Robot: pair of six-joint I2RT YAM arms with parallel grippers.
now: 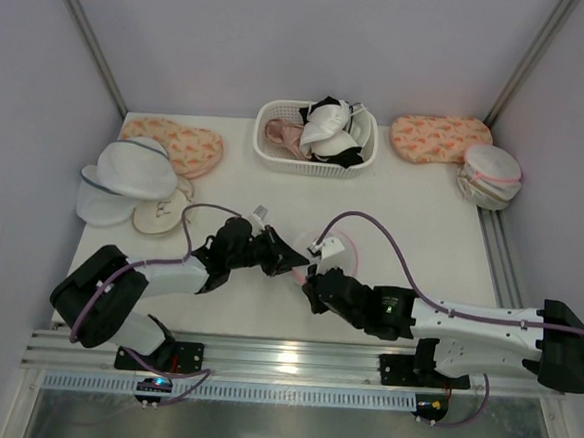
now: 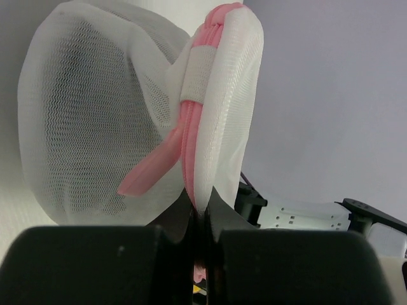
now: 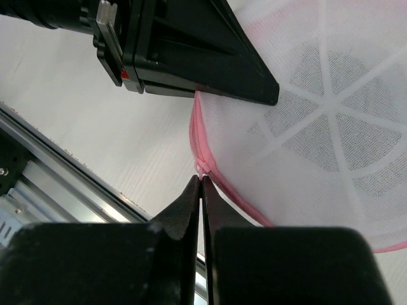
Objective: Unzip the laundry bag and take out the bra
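The laundry bag (image 1: 322, 243), white mesh with a pink zipper rim, is held up over the table's middle between my two grippers and is partly covered by them. My left gripper (image 1: 291, 259) is shut on the bag's edge; in the left wrist view its fingertips (image 2: 202, 206) pinch the pink rim (image 2: 187, 143) below a white tab (image 2: 194, 73). My right gripper (image 3: 201, 181) is shut on the small pink zipper pull (image 3: 202, 168) at the rim of the bag (image 3: 318, 114). The left gripper's black finger (image 3: 210, 57) shows just above it. The bra is in the basket at the back.
A white basket (image 1: 269, 149) of garments stands at the back. White mesh domes with grey-blue rims (image 1: 125, 172) and a beige pad (image 1: 160, 213) lie at the left. Orange-patterned pouches (image 1: 177, 143) (image 1: 440, 137) and another pink-rimmed mesh bag (image 1: 490, 176) sit behind. A metal rail (image 1: 282, 359) runs along the near edge.
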